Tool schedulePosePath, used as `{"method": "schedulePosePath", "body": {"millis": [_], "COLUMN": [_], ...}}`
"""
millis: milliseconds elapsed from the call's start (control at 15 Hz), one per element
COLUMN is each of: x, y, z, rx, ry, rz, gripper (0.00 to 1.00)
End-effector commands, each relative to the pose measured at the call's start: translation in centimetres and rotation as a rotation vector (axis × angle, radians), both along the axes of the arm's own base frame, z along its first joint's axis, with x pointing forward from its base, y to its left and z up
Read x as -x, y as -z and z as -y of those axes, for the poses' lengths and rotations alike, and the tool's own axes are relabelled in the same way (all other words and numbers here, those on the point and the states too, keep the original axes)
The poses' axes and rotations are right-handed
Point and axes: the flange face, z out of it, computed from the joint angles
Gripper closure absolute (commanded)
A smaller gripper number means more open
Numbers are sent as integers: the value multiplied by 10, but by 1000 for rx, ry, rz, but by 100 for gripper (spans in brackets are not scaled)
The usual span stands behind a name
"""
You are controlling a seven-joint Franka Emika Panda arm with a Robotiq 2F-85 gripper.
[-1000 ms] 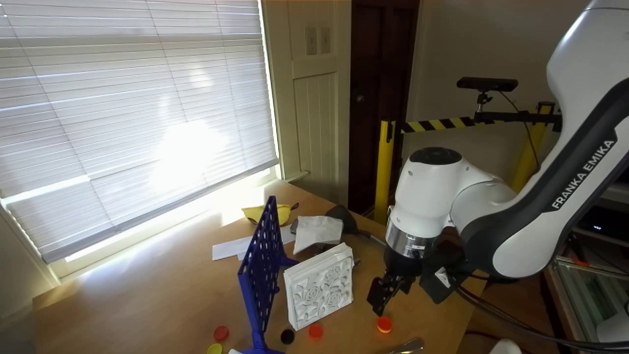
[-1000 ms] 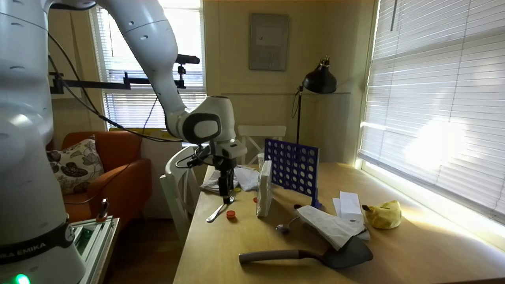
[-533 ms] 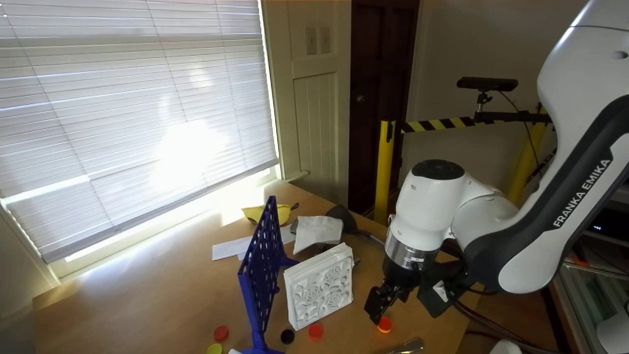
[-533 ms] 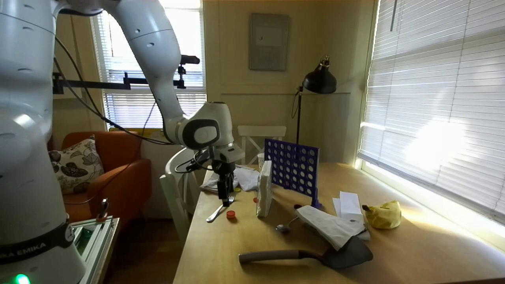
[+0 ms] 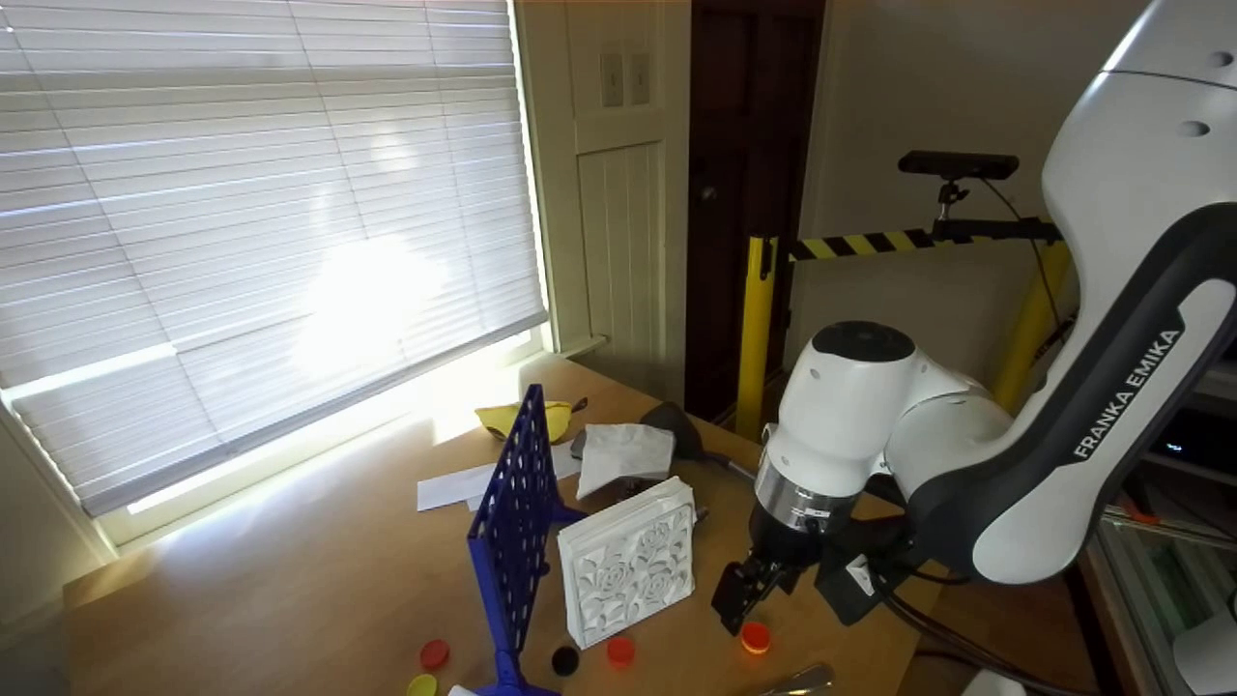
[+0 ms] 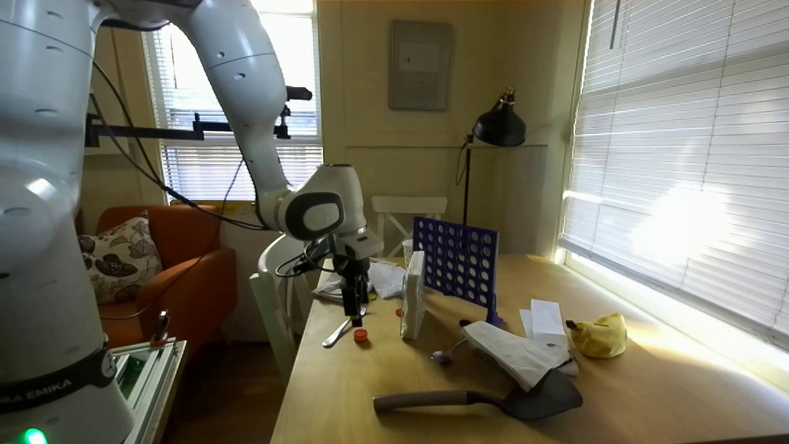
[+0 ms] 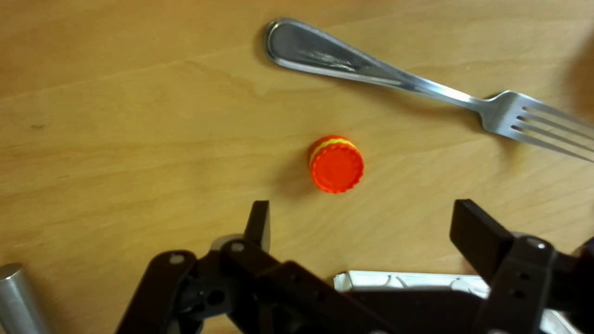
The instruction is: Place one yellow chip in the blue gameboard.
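The blue gameboard (image 5: 512, 541) stands upright on the table in both exterior views (image 6: 456, 262). A small stack of chips (image 7: 337, 168) has a red top, a yellow layer (image 7: 335, 141) and red below; it also shows in both exterior views (image 5: 756, 637) (image 6: 360, 335). A separate yellow chip (image 5: 422, 686) lies near the board's foot; a yellow chip (image 6: 372, 296) also shows behind the gripper. My gripper (image 7: 362, 204) is open with nothing between its fingers. It hangs pointing down, above the table and close beside the stack, in both exterior views (image 5: 730, 619) (image 6: 356, 320).
A white carved box (image 5: 628, 570) stands between gripper and gameboard. A fork (image 7: 394, 79) lies beside the stack. A red chip (image 5: 620, 652) and a black chip (image 5: 565, 661) lie near the box. A spatula (image 6: 425, 399), napkin (image 6: 511, 351) and yellow pouch (image 6: 598, 336) are farther along.
My gripper has come down a little and shifted slightly, now lower beside the chip stack. The chips, box and gameboard have not moved.
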Motion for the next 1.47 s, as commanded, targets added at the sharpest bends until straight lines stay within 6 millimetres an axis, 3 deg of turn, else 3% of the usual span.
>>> {"method": "schedulePosePath", "body": {"millis": [0, 800, 1067, 1400], "x": [0, 0, 2, 3], "y": [0, 0, 6, 22], "z": [0, 2, 8, 0], "rx": [0, 1, -2, -27], "ry": [-1, 6, 5, 4], "rz": [0, 1, -1, -31], "gripper": [0, 0, 0, 0]}}
